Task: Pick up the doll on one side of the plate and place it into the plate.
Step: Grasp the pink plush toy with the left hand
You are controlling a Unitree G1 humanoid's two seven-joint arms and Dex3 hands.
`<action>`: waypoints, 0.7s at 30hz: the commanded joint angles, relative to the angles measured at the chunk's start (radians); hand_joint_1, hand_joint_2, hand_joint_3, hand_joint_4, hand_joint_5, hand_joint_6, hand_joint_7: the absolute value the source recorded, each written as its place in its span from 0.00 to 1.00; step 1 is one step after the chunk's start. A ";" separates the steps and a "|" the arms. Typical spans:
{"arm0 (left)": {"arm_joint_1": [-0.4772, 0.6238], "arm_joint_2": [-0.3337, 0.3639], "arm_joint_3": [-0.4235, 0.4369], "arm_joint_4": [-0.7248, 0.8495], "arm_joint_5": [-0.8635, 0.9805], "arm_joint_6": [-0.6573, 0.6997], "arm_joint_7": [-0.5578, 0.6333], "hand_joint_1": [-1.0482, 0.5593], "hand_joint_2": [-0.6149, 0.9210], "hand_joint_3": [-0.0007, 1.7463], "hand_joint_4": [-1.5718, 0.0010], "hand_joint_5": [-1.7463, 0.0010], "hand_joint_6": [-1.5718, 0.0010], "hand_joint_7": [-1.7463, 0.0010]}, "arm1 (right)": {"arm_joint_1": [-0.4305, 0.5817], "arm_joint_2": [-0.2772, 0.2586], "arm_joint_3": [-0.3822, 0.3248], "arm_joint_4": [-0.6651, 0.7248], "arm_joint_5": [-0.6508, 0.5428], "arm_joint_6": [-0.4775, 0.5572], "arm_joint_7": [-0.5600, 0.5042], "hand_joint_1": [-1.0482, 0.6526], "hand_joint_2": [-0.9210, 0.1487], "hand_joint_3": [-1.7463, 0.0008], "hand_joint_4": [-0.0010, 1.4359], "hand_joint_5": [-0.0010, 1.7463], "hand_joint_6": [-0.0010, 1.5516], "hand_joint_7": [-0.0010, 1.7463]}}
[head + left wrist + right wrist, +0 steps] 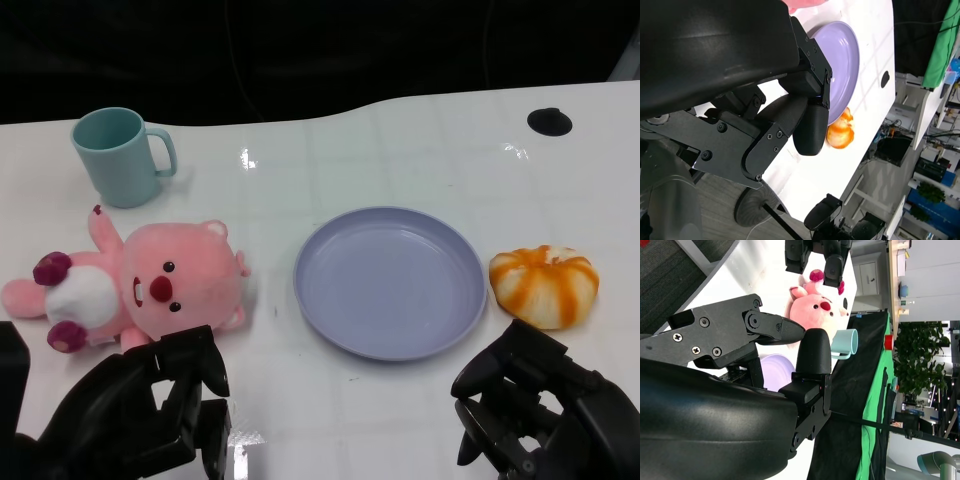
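Doll (150,285) plush pink | plate (390,282) smooth round lilac | both robot hands seemingly empty, fingers close together

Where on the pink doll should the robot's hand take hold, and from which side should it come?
Grip the doll across its big round head, coming down from above with the left hand, which sits just in front of it. The doll lies flat on its back, head toward the plate, so the head is the bulkiest, most exposed part; the limbs look thin and floppy.

The desk (400,140) carries one doll (140,285), one plate (390,282), one mug (120,155) and one pumpkin toy (545,285).
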 commanded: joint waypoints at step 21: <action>-0.047 0.090 0.108 -0.058 0.056 -0.176 -0.053 0.36 1.00 0.06 0.73 0.42 0.66 0.81 | -0.013 0.002 -0.011 0.020 0.001 -0.010 -0.004 0.41 0.00 0.70 0.42 0.98 0.32 0.90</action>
